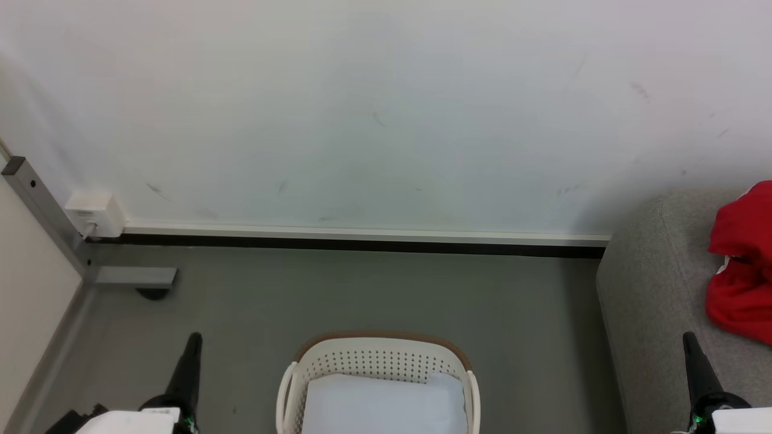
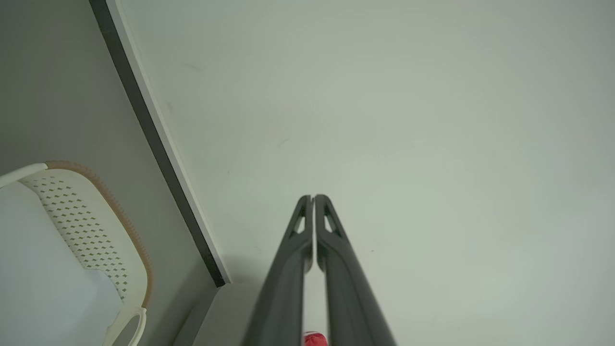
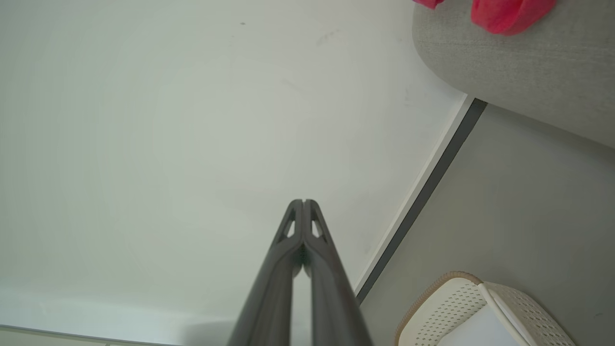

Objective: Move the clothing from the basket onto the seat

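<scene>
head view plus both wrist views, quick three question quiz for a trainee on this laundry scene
1. True or false: the red clothing lies on the couch.
2. What lies in the basket? A) red clothing B) a pale sheet C) a shoe
3. Fill in the blank: the left gripper and the right gripper are both ____, holding nothing.

Key: 1 true; 2 B; 3 shut
</scene>
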Available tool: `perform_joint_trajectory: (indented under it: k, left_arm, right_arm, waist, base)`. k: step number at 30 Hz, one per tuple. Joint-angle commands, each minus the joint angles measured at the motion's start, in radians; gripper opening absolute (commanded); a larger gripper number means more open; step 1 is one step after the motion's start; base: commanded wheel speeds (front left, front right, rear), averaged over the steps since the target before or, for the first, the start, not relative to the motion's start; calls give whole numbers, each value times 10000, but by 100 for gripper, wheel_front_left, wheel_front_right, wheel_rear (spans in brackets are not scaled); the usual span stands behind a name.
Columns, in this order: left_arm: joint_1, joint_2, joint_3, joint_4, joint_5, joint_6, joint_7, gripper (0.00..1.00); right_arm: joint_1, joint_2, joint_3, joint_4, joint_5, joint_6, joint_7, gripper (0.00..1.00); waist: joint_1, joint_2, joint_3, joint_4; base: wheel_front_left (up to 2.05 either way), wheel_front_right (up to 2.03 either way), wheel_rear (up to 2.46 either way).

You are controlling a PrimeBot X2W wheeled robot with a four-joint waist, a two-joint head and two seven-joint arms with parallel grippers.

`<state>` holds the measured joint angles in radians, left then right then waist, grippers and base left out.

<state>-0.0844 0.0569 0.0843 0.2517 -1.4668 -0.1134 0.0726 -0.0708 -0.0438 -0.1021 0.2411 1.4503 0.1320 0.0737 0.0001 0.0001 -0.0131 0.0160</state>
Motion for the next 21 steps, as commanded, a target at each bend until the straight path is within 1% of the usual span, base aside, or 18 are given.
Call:
perform_joint_trajectory:
  k: [1,21]
  left_arm:
    - [-143,24,64,-48,-262,-48,82,0]
    - [-282,-59,327,-77,-1453,-204,442,0]
  right_arm:
    - [-177,-102,-42,-4,279,-20,78,0]
    - [-441,-103,-144,47,1602,-24,402,0]
  waist:
    - [-1,-1,13,-12]
    - [-1,-1,152,-150]
  base:
    - [0,0,0]
    - [0,0,0]
